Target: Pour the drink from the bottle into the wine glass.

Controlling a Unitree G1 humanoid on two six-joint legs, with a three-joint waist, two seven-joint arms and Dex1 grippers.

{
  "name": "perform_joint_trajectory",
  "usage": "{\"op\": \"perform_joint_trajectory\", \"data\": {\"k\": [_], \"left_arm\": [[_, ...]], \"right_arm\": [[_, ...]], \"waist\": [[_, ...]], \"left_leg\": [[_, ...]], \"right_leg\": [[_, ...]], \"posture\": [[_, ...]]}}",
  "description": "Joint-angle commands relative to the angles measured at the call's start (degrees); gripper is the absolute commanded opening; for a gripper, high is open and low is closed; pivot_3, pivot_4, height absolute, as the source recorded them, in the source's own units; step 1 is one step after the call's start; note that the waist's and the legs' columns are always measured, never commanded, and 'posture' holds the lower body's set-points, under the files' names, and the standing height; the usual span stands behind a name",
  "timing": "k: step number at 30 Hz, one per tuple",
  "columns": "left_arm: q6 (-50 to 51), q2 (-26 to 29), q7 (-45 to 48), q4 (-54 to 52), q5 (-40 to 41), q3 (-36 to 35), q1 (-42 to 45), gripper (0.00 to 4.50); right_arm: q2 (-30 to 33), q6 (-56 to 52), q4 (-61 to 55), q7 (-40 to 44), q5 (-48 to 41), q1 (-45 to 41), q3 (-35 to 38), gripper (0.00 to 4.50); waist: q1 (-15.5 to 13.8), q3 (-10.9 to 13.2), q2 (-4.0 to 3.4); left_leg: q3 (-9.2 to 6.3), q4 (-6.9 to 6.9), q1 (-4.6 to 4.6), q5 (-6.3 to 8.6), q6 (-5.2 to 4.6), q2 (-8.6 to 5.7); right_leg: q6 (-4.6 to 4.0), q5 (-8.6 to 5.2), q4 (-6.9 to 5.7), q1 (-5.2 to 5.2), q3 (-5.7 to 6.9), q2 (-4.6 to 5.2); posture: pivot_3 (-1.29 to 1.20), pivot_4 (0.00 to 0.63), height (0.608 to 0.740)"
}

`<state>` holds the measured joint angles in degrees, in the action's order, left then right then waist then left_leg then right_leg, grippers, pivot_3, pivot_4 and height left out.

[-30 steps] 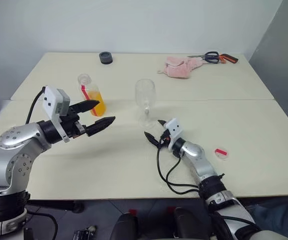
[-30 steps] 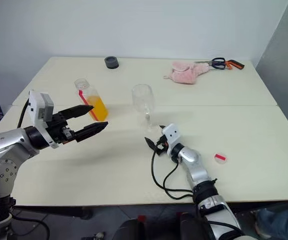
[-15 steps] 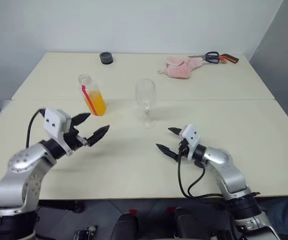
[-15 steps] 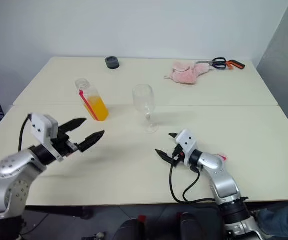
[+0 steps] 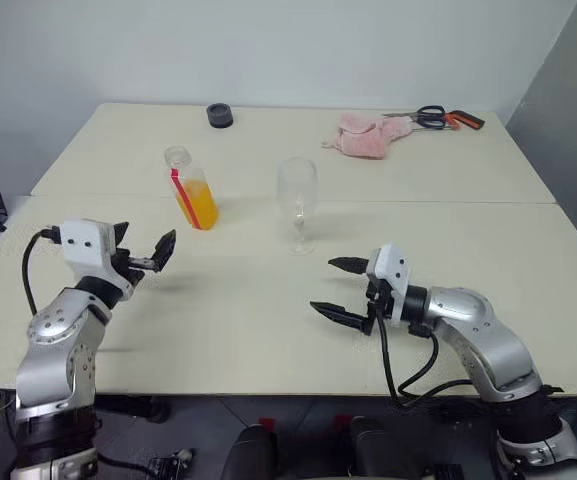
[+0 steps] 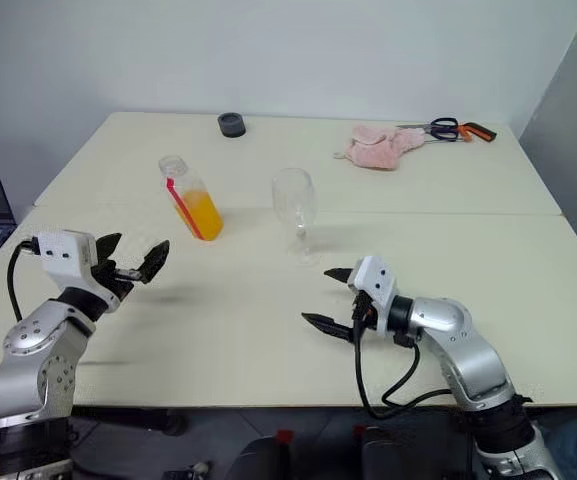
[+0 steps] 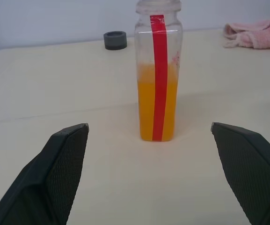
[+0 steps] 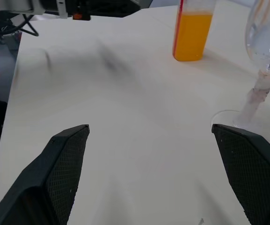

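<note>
Pale cream desk [image 5: 268, 330] under a white wall: from the head cameras, the small clear plastic bottle with a red stripe [image 5: 192, 188], half full of orange drink [image 5: 199, 207], stands left of the clear stemmed wine glass [image 5: 297, 200], apart from it. Far back lie a dark round cap [image 5: 220, 116], a pink cloth [image 5: 363, 135] and scissors [image 5: 438, 117]. Both end effectors hover spread and empty, left end effector [image 5: 146, 254] near the desk's left edge, right end effector [image 5: 338, 290] over bare desk below the glass.

Left wrist view: the bottle, uncapped, stands centred between the spread fingers [image 7: 62, 164].

Right wrist view: the glass's stem and foot show beside the bottle's lower half.
</note>
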<state>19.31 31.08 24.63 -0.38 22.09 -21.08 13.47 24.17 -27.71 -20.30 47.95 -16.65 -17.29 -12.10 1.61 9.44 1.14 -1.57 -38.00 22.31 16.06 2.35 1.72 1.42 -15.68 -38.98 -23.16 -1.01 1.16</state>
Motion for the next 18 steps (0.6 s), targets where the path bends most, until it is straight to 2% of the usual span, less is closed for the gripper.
{"op": "perform_joint_trajectory", "data": {"k": [1,8,18], "left_arm": [[-0.9,1.1,1.5,4.0,-0.5,1.1,4.7,4.50],[-3.7,2.9,6.0,16.2,-3.4,4.6,13.7,4.50],[-9.6,2.8,11.7,32.7,-6.5,7.8,26.0,4.50]], "right_arm": [[0.3,-0.9,-2.7,0.0,-1.3,-1.4,-0.3,4.47],[0.0,-3.1,-3.4,-2.7,-0.8,-2.9,-0.3,4.47],[-0.6,-5.7,-4.5,-5.4,-1.7,-3.8,0.5,4.47]], "waist": [[0.0,0.0,0.00],[0.0,0.0,0.00],[0.0,0.0,0.01]], "left_leg": [[-0.01,-0.02,0.03,0.00,0.00,-0.01],[0.04,-0.04,0.07,0.00,0.00,-0.02],[0.03,-0.08,0.16,0.00,0.00,-0.05]], "right_leg": [[0.00,0.00,0.00,-0.01,0.03,0.00],[0.00,0.00,0.00,-0.03,0.03,-0.01],[0.00,0.00,0.02,-0.06,0.07,-0.01]], "posture": [[0.00,0.150,0.740],[0.00,0.150,0.740],[0.00,0.150,0.740]]}}
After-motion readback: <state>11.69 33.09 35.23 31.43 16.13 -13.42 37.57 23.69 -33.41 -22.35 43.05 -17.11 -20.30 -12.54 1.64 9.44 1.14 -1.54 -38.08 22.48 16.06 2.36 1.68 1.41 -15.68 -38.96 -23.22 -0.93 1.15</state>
